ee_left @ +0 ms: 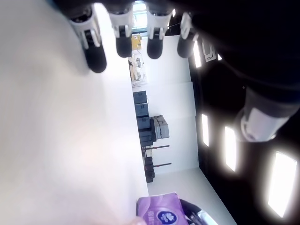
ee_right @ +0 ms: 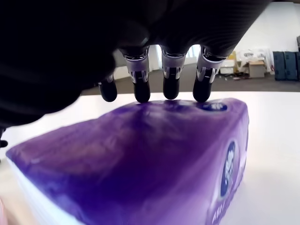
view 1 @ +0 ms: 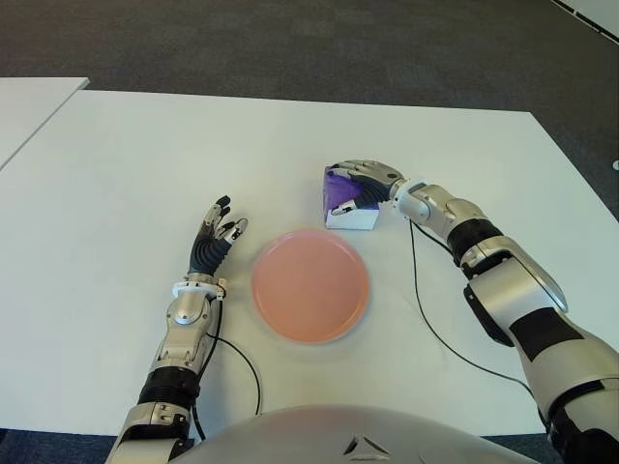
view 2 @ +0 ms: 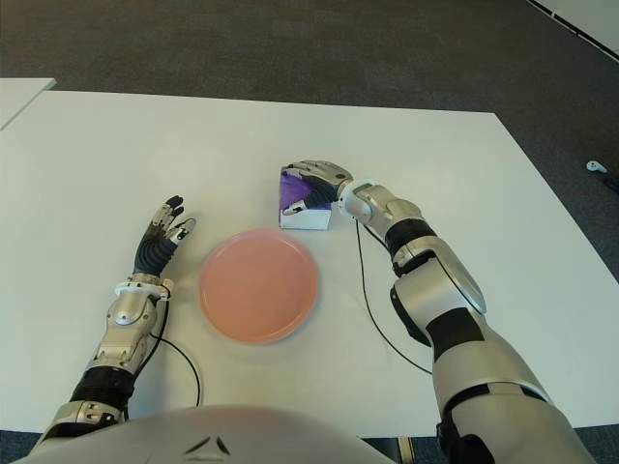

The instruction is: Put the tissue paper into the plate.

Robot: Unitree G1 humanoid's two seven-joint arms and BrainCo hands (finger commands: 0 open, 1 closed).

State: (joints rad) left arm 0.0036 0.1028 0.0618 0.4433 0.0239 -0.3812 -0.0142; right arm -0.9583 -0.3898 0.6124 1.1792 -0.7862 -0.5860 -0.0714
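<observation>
Flanking plate (view 1: 309,285): tissue pack (view 1: 350,211), left hand (view 1: 215,237)

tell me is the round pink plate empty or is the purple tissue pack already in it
Empty. The round pink plate holds nothing; the purple tissue pack sits on the white table just beyond it, under the right hand. The left hand shows left of the plate.

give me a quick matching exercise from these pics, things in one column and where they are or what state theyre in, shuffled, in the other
Things:
1. tissue pack
2. plate
3. left hand
4. right hand

Places or states:
A. fingers spread, holding nothing, to the left of the plate
B. pink and bare, on the white table between the two hands
C. purple, on the table just beyond the plate's far right edge
D. fingers draped over the top of the tissue pack

Pairs: 1-C, 2-B, 3-A, 4-D
</observation>
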